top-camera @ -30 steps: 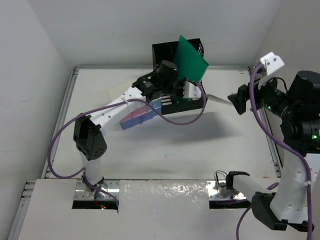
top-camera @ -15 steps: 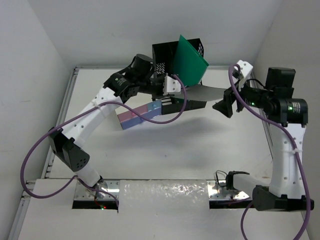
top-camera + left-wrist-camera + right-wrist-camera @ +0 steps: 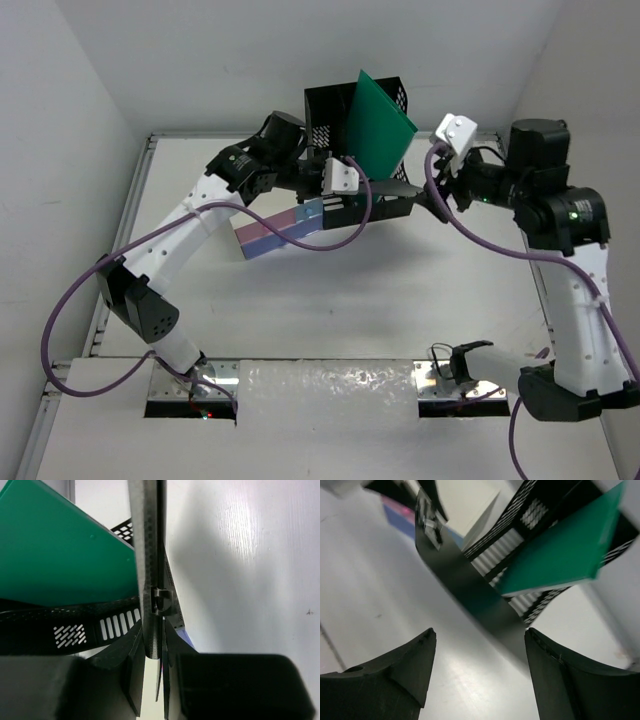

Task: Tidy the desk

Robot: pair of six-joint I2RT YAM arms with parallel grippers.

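The left fingers (image 3: 131,670) are clamped on the edge of a thin dark clipboard (image 3: 147,540), held above the white desk (image 3: 330,310) just in front of a black mesh file rack (image 3: 325,110) that has a green folder (image 3: 380,120) leaning in it. The right fingers (image 3: 405,670) stand apart at the clipboard's free end; I cannot tell whether they touch it. A pink and blue drawer box (image 3: 265,232) lies on the desk under the left arm.
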